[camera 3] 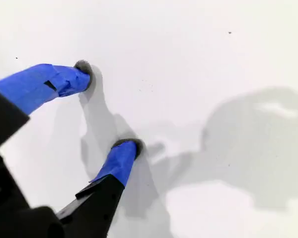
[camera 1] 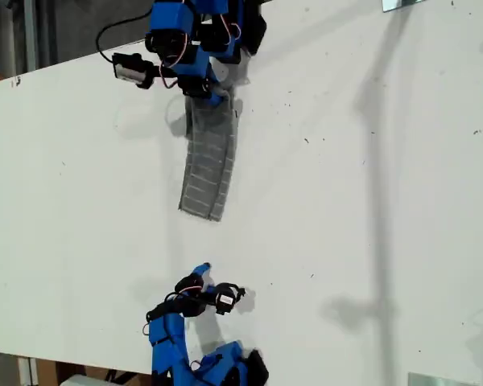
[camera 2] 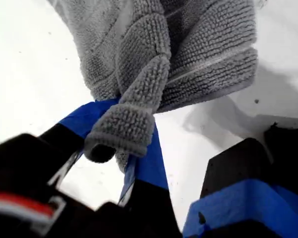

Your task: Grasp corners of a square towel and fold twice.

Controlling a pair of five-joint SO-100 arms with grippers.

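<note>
Ext. view: the towel [camera 1: 207, 165] is seen as a narrow grey strip, folded lengthwise, lying on the white tabletop [camera 1: 370, 201] in the upper-middle of the ext. view. Its upper end is held at my first tool [camera 1: 213, 96], at the ext. view's top; the far end lies flat twd the centre. My second tool [camera 1: 203, 277] is seen near the ext. view's bottom edge, well apart from the towel, nothing betw. its tips.

1st wrist view: my first tool [camera 2: 121, 151] is clenched on the towel [camera 2: 188, 49]; a bunched, rolled tip of cloth (looks like one of the corners [camera 2: 121, 131]) is pinched betw. the blue-taped fingers [camera 2: 151, 163]. The rest of the cloth hangs crumpled beyond the jaws, over the tabletop [camera 2: 30, 74].

2nd wrist view: my second tool [camera 3: 107, 111] is released, jaws spread, w/ only bare tabletop [camera 3: 198, 59] and shadows betw. them. Both blue fingertips [camera 3: 121, 158] are close to the surface; contact can't be told.
</note>
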